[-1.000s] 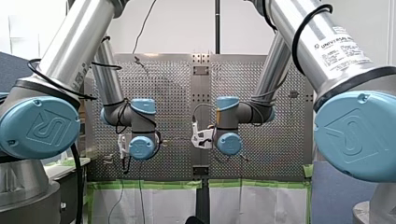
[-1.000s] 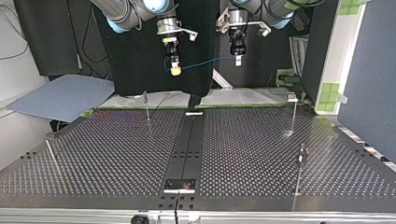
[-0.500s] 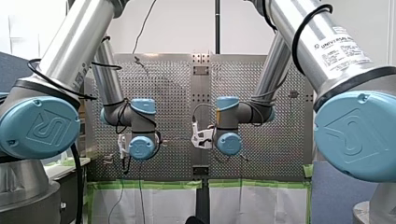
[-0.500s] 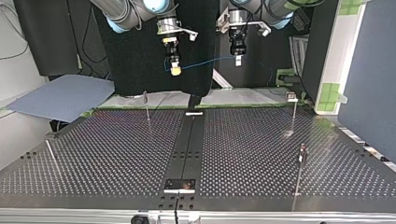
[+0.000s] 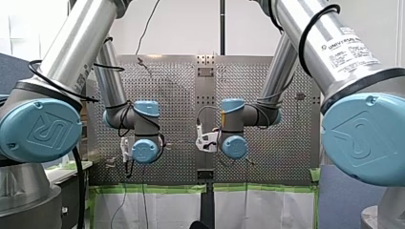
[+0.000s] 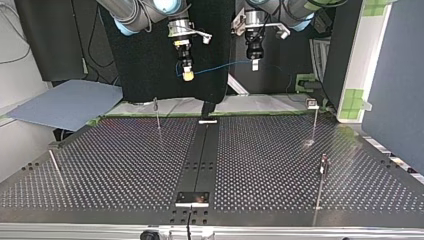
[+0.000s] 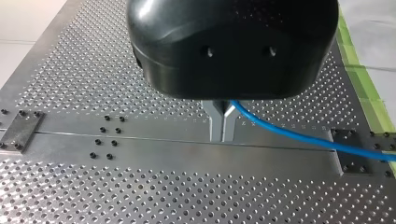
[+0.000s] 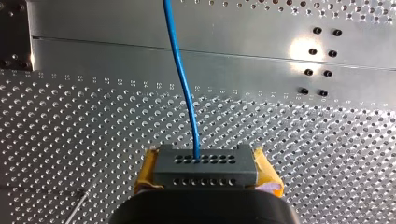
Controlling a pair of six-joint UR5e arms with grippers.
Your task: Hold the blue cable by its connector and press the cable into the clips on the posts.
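A thin blue cable hangs high above the perforated table, stretched between both grippers. My right gripper, at the top view's left, is shut with yellow pads on the cable's dark grey connector. The cable runs out of the connector ahead of it. My left gripper, at the top view's right, has its metal fingers shut on the cable further along. Thin posts with clips stand on the table: one at the far left, two at the right.
A dark centre rail runs down the table's middle. A thin rod stands near the table's left edge. A blue-grey mat lies beyond the far left corner. Green tape marks the table's edge in the front view.
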